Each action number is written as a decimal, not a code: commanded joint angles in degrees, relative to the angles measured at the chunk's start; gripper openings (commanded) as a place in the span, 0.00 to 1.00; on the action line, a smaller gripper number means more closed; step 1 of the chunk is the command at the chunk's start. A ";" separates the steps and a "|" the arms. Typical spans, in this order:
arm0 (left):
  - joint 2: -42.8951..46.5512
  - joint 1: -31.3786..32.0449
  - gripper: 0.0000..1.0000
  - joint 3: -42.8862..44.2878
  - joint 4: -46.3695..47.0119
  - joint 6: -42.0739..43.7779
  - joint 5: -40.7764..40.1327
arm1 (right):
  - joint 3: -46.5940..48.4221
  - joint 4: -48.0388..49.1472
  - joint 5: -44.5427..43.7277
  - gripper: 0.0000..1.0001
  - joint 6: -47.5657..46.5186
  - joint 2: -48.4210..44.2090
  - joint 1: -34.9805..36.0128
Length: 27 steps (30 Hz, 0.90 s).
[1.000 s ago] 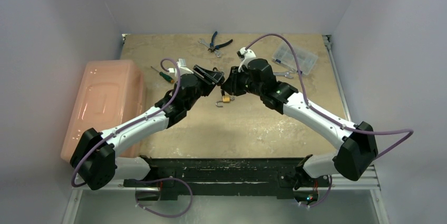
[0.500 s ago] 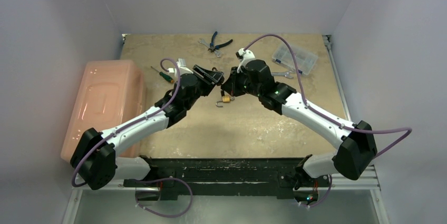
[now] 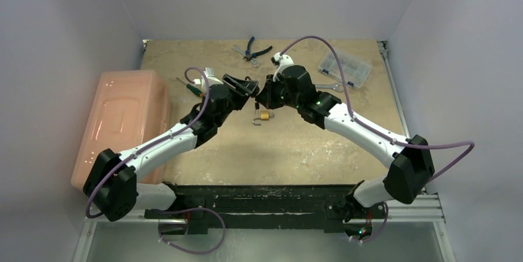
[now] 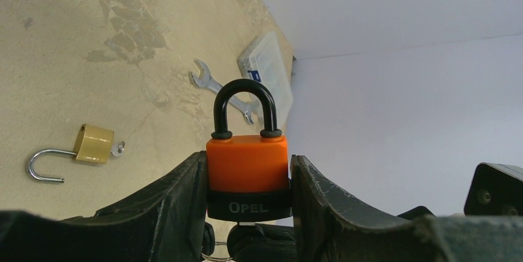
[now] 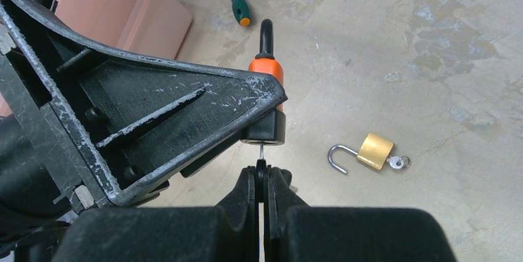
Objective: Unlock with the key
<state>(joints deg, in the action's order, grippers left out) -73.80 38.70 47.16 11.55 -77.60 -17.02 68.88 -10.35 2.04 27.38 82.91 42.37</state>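
Right gripper [image 5: 263,174]: jaws pinched tight on the thin steel key [image 5: 261,151], whose shank runs straight from the fingertips into the black base of the orange padlock [image 5: 266,68]; key and lock body share one long axis, so the coming turn is judged to be a twist about that line. Left gripper [image 4: 247,158]: clamped on the flat sides of the orange padlock, held clear above the table [image 5: 432,58]; smooth orange casing, black base band, black hooped shackle closed and pointing away from the key. Brass padlock [image 5: 376,151]: small, steel shackle swung open, lying apart on the mottled beige surface.
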 commanded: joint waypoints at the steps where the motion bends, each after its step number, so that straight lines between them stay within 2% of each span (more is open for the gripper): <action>1: -0.03 0.91 0.00 2.24 4.09 -1.91 3.83 | 5.03 5.54 -0.38 0.00 0.10 0.27 0.02; 5: -0.12 0.93 0.00 2.38 3.89 -1.86 3.79 | 8.08 4.43 -0.51 0.00 -1.67 1.18 -0.01; 10: -0.54 0.90 0.00 2.63 3.59 -2.28 4.61 | 13.02 1.42 0.34 0.00 -11.49 4.57 0.30; 14: -0.65 0.88 0.00 2.59 3.56 -2.12 4.46 | 16.61 -3.32 -3.59 0.00 -15.83 7.32 1.98; 27: -1.06 0.90 0.00 2.50 3.93 -2.44 5.05 | 11.64 4.40 -5.17 0.00 -6.69 4.19 1.65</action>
<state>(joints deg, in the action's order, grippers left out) -75.11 37.74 47.66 12.80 -78.94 -19.79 80.97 -19.40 -2.07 17.15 90.28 44.25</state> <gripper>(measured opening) 0.481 0.038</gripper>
